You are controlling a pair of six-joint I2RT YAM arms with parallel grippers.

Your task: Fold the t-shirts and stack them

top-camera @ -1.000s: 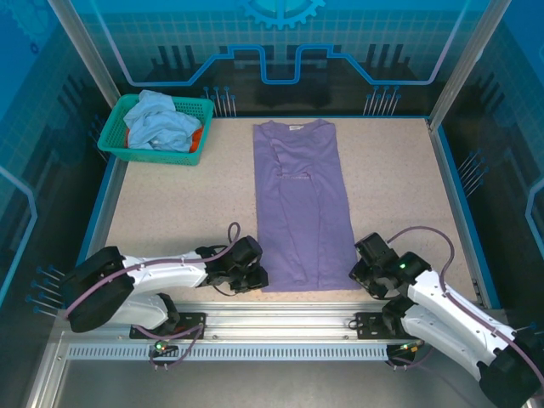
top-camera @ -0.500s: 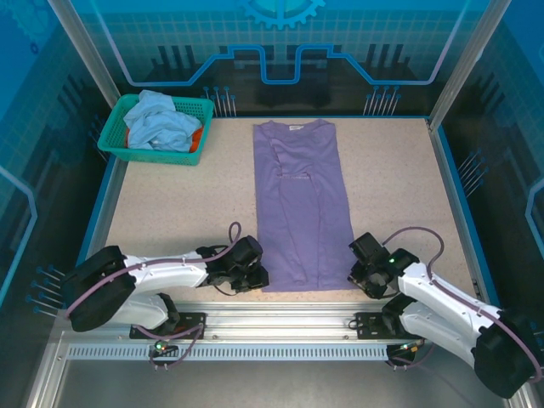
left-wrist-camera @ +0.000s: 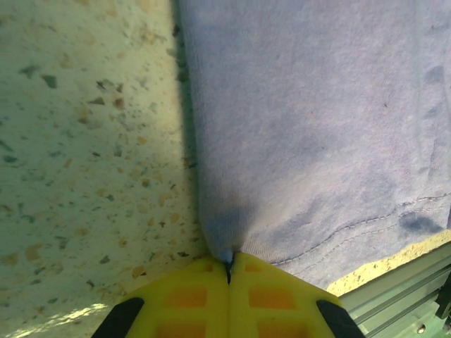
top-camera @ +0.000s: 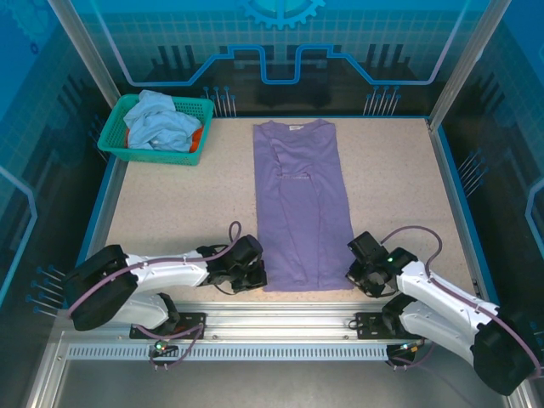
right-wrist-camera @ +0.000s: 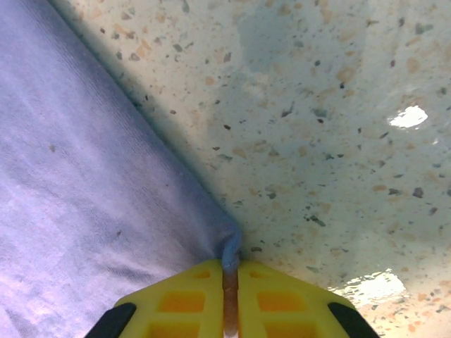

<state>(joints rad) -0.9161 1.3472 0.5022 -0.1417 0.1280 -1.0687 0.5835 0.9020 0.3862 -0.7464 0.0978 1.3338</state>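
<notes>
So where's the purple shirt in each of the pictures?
Top view: the purple shirt lies flat mid-table, hem toward the near edge.
Left wrist view: it fills the upper right; the left gripper pinches its corner.
Right wrist view: it fills the left side; the right gripper pinches its other corner.
Shared landmark: the speckled table beside the shirt.

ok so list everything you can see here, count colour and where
purple t-shirt: one, lavender, flat down the table's middle, collar at the far end
light-blue t-shirt: one, light blue, bunched in the basket
orange t-shirt: one, orange, in the basket, mostly buried
basket: one, teal, far left corner
table: one, speckled beige
left gripper: one, yellow fingers, shut on the purple t-shirt's near left corner
right gripper: one, yellow fingers, shut on its near right corner
</notes>
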